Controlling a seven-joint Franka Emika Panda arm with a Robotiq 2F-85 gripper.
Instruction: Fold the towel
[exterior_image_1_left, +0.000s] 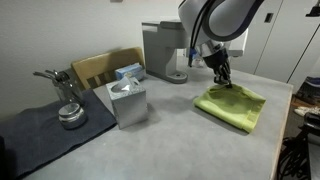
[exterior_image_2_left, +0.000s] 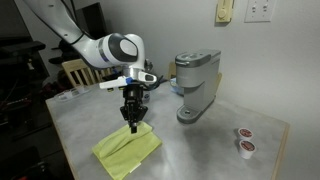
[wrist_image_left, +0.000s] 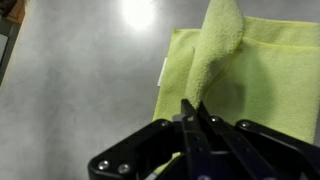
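Note:
The towel (exterior_image_1_left: 233, 106) is a lime yellow-green cloth lying on the grey table, seen in both exterior views (exterior_image_2_left: 128, 153). My gripper (exterior_image_1_left: 222, 80) leans at a tilt over its far edge, with the fingertips down at the cloth (exterior_image_2_left: 133, 126). In the wrist view the gripper (wrist_image_left: 192, 106) is shut, and a bunched ridge of towel (wrist_image_left: 222, 40) runs out from between the fingertips over the flat layer beneath. How much cloth sits inside the pinch is hidden by the fingers.
A grey coffee machine (exterior_image_1_left: 163, 50) stands just behind the towel (exterior_image_2_left: 197, 85). A grey tissue box (exterior_image_1_left: 128, 100), a dark grey mat (exterior_image_1_left: 40, 135) with a metal pot (exterior_image_1_left: 70, 113), and a wooden chair back (exterior_image_1_left: 100, 68) sit further along. Two coffee pods (exterior_image_2_left: 245, 140) lie near the table corner.

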